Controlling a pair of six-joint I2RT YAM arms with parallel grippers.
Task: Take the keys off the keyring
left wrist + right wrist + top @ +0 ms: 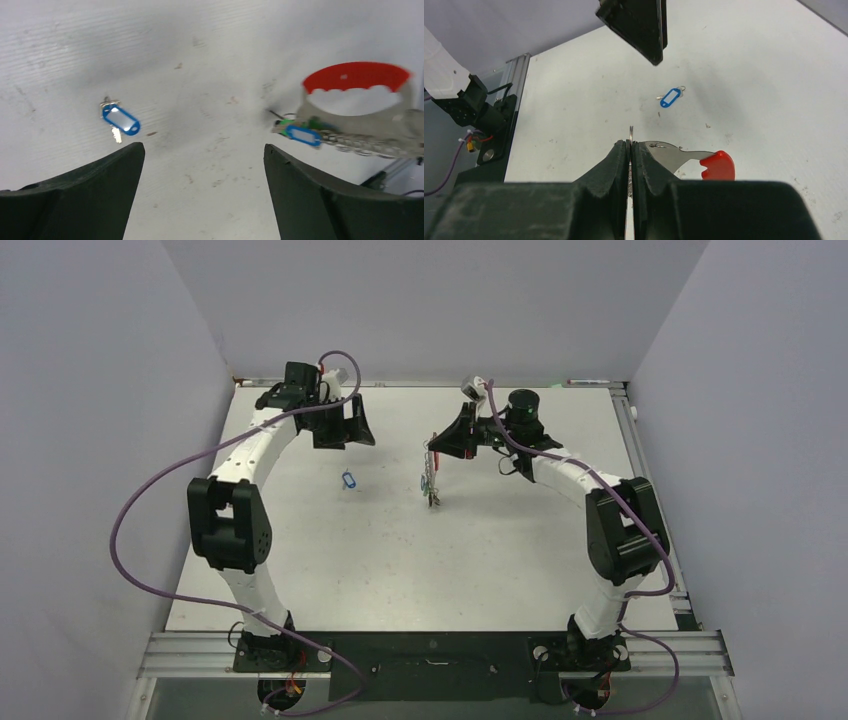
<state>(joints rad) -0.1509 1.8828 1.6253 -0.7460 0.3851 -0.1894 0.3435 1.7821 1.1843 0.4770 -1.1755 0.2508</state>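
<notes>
One loose key with a blue tag (349, 480) lies on the white table, also in the left wrist view (120, 120) and the right wrist view (671, 97). My left gripper (345, 435) hovers above and behind it, open and empty (204, 147). My right gripper (437, 445) is shut on the keyring (630, 145), pinching its thin metal edge. The keyring's red and silver loop (357, 92) sticks out to the side (704, 160). The remaining keys (431, 483) dangle beneath it, blue and green tags showing (302, 132).
The table (400, 560) is walled by grey panels left, right and behind. An aluminium rail (440, 645) with both arm bases runs along the near edge. One left gripper finger (639, 25) hangs at the top of the right wrist view.
</notes>
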